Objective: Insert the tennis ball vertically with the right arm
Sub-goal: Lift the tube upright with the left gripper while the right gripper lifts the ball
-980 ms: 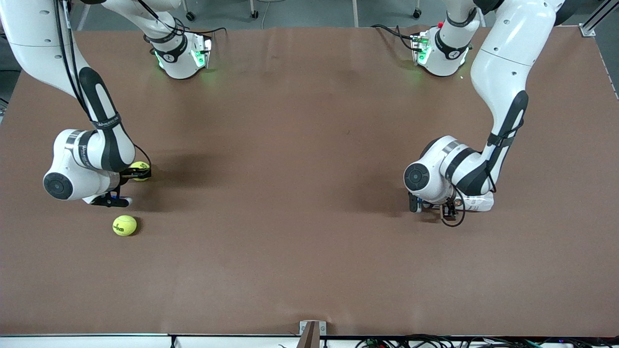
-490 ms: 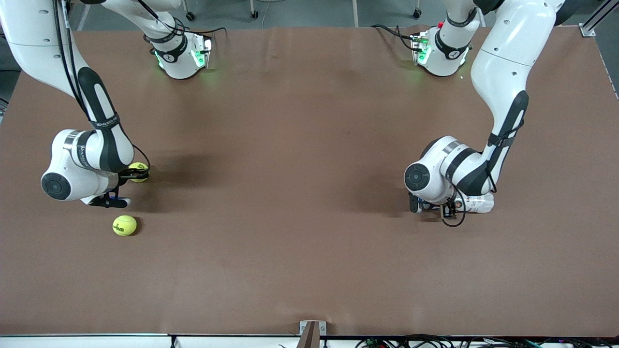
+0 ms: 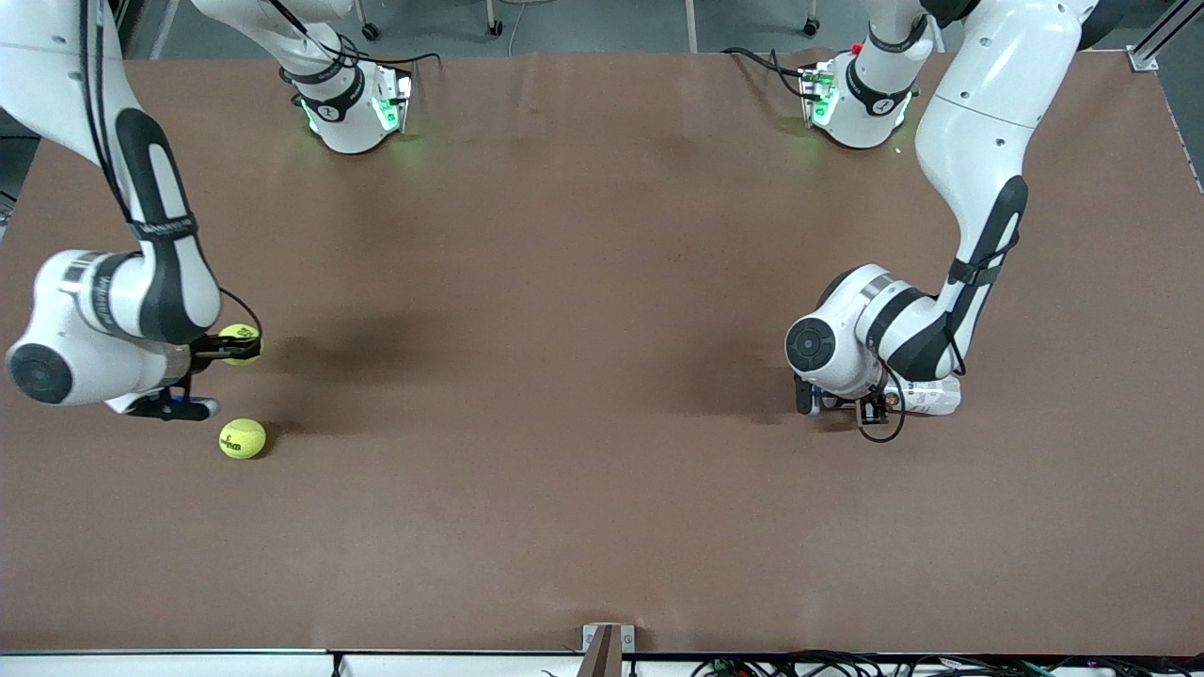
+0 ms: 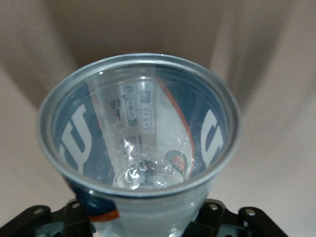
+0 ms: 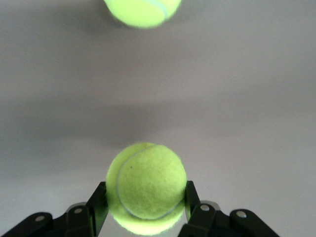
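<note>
My right gripper (image 3: 229,348) is shut on a yellow tennis ball (image 3: 241,337), held just above the table at the right arm's end. In the right wrist view the ball (image 5: 147,185) sits squeezed between the black fingers (image 5: 98,205). A second tennis ball (image 3: 243,438) lies loose on the table close by, also seen from the wrist as a ball (image 5: 142,9). My left gripper (image 3: 875,406) is closing on a clear plastic ball can (image 3: 926,397), mostly hidden under the wrist. The can's (image 4: 148,212) open mouth faces the left wrist camera.
Brown table surface (image 3: 564,376) stretches between the two arms. Both robot bases (image 3: 353,108) stand along the edge farthest from the front camera. A small bracket (image 3: 607,644) sits at the table's front edge.
The right arm has lifted and swung toward its end of the table with the ball in its grip. The left gripper has begun closing onto the can; the left arm stayed put.
</note>
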